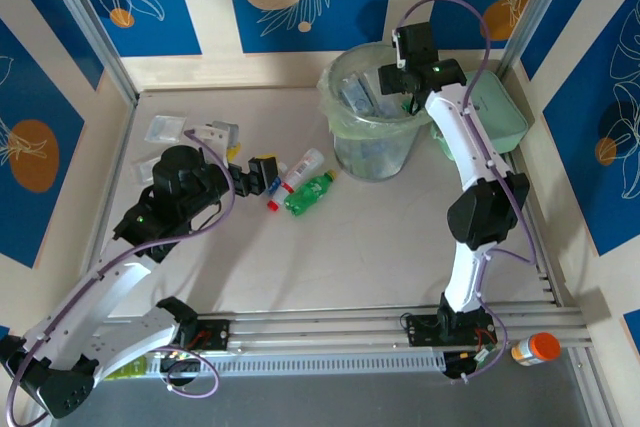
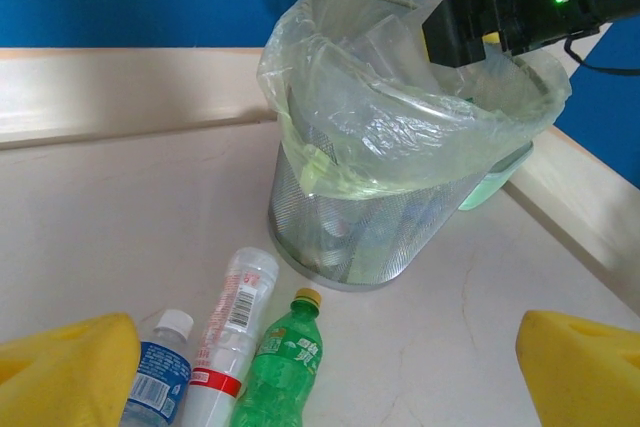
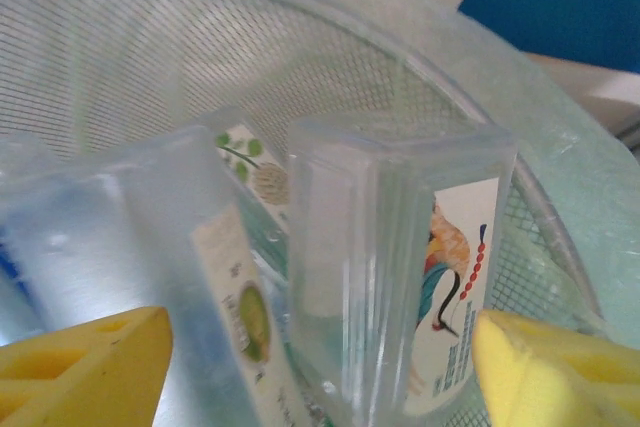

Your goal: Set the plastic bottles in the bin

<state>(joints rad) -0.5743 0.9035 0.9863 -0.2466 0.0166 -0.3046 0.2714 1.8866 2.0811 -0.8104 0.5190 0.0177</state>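
The right hand (image 1: 400, 77) hangs over the bin (image 1: 345, 127), pads apart, a clear bottle (image 3: 400, 247) loose between them. It should lift straight up, clear of the bag (image 2: 400, 137). The left hand (image 2: 320, 367), spread wide, faces three bottles (image 2: 240, 317) on the desk (image 1: 350, 257).

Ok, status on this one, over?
Left gripper open, facing three bottles on table. Right gripper open over bin, clear bottle loose between jaws. Path looks clear.

metal mesh bin (image 2: 335, 232), glossy crinkled plastic liner (image 2: 400, 132)
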